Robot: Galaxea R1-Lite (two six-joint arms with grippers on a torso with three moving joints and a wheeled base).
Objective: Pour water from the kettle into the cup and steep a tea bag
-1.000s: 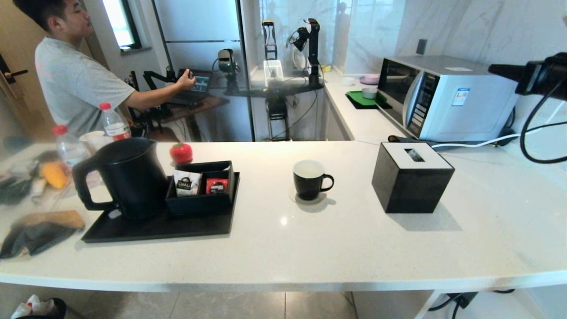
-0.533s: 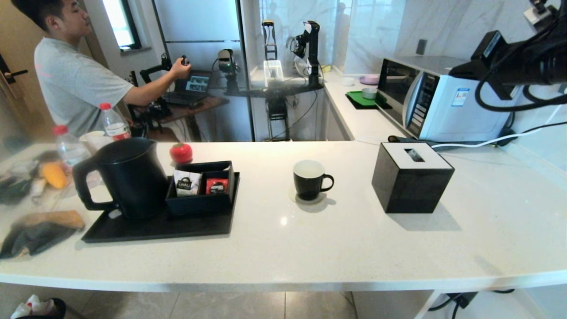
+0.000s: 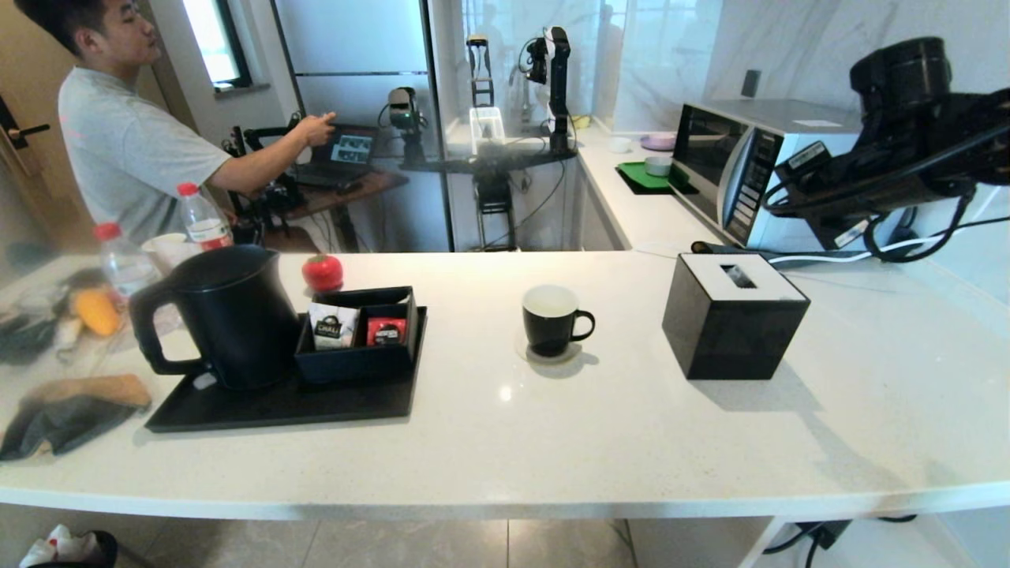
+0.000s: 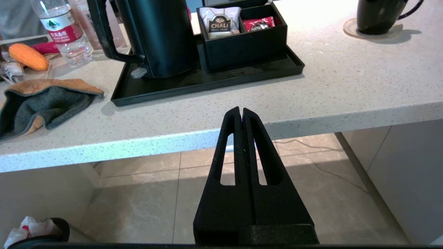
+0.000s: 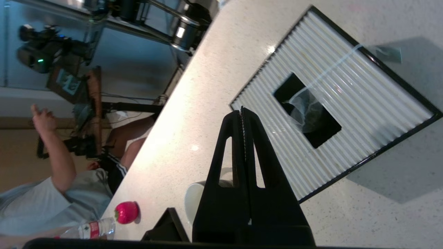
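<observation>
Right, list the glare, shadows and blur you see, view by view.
Head view: a glare spot on the counter left of the cup; the black box casts a soft shadow to its right; far-left clutter is smeared. Right wrist view: a bright glint on the box's ribbed top. Left wrist view: the floor is part bright, part in shadow.

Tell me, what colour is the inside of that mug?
White inside, black outside; the cup shows it best in the head view.
</observation>
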